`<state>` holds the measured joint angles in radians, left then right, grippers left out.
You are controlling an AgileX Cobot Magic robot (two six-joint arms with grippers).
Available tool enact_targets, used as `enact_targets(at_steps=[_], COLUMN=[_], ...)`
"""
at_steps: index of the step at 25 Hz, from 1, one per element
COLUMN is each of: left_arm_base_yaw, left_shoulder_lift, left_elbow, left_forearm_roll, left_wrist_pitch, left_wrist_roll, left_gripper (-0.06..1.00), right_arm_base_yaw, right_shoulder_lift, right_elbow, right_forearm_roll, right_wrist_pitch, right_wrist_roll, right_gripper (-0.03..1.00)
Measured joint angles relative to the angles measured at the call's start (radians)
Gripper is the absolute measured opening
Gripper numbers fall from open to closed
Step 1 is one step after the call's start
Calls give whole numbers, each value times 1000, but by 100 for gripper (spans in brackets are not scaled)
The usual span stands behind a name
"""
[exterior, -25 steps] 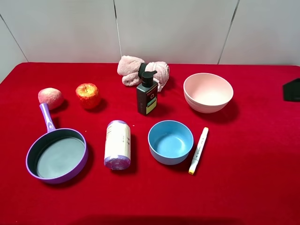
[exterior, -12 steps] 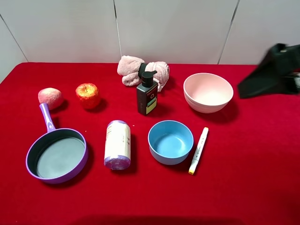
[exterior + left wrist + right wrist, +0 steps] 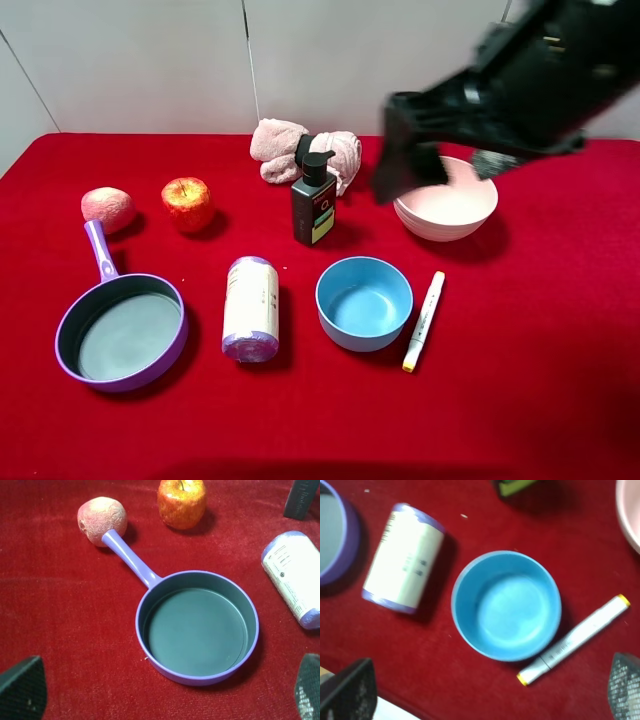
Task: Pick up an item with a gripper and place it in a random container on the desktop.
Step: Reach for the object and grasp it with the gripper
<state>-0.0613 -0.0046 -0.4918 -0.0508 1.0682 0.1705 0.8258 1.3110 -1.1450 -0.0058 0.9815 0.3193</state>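
The white roll with pale purple ends (image 3: 250, 308) lies on the red cloth between the purple pan and the blue bowl; it also shows in the right wrist view (image 3: 403, 557) and the left wrist view (image 3: 295, 582). The pale pink bowl (image 3: 455, 212) stands at the back right, partly hidden by my right arm. My right gripper (image 3: 408, 160) is blurred, in the air above the pink bowl's left rim, open and empty (image 3: 486, 692). My left gripper (image 3: 165, 692) is open and empty, above the purple pan; it is out of the exterior view.
A purple pan (image 3: 120, 330) is at front left, with a peach (image 3: 108, 208) and an apple (image 3: 187, 203) behind it. A dark pump bottle (image 3: 314, 205) and a pink towel (image 3: 300, 150) are at the back middle. A blue bowl (image 3: 364, 302) and a white marker (image 3: 423, 320) are at front.
My right arm has swung in from the right edge, leftward, and now hangs over the pink bowl. Nothing on the table has moved.
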Motion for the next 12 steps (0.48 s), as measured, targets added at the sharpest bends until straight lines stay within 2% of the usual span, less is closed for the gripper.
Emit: enact_targets(at_steps=[8, 12], left_arm_base_yaw=[0, 0], left_shoulder_lift=[0, 0], left_elbow=[0, 0], left_forearm_roll=[0, 0], left_wrist_pitch=[0, 0], left_wrist_roll=[0, 0], left_gripper=[99, 99], right_arm_base_yaw=[111, 132], right_shoulder_lift=[195, 270], right_elbow=[-165, -217], right_forearm_roll=[-36, -36], right_wrist_pitch=[41, 42], right_wrist_roll=[92, 144], right_gripper=[69, 69])
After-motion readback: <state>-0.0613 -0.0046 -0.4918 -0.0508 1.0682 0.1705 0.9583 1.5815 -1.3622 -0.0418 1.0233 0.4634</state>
